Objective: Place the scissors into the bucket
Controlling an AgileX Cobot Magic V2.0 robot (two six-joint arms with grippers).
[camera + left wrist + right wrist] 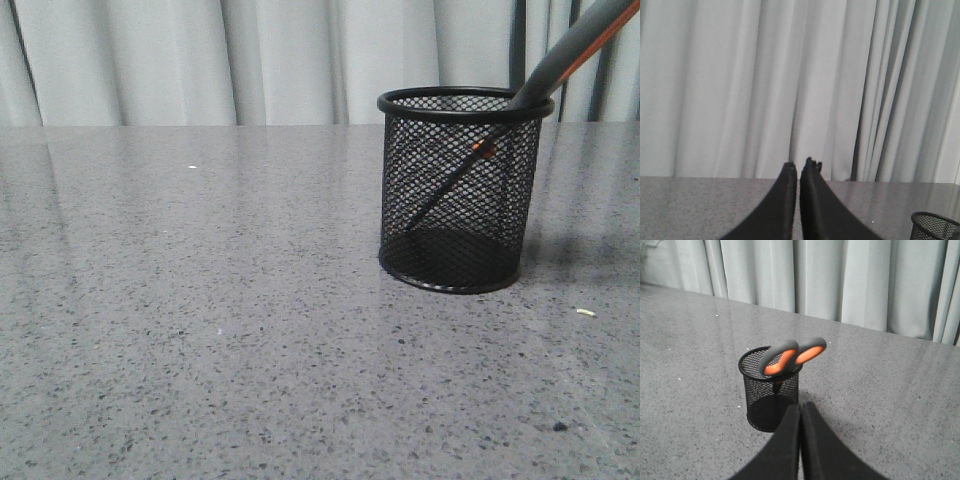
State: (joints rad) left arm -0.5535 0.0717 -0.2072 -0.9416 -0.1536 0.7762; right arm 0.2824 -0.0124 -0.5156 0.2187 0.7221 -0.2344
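Note:
The black wire-mesh bucket (458, 190) stands upright on the grey table, right of centre. The scissors (560, 60) stand inside it, blades down, leaning on the rim with the grey and orange handles sticking out at the top right. The right wrist view shows the bucket (771, 390) with the scissors' handles (792, 356) above its rim. My right gripper (800, 407) is shut and empty, above the table beside the bucket and apart from it. My left gripper (799, 167) is shut and empty, away from the bucket (935, 226). No gripper shows in the front view.
A grey speckled table (200, 330) runs back to pale curtains (250, 60). A small white scrap (586, 312) lies right of the bucket, and another white speck (192, 166) lies far left at the back.

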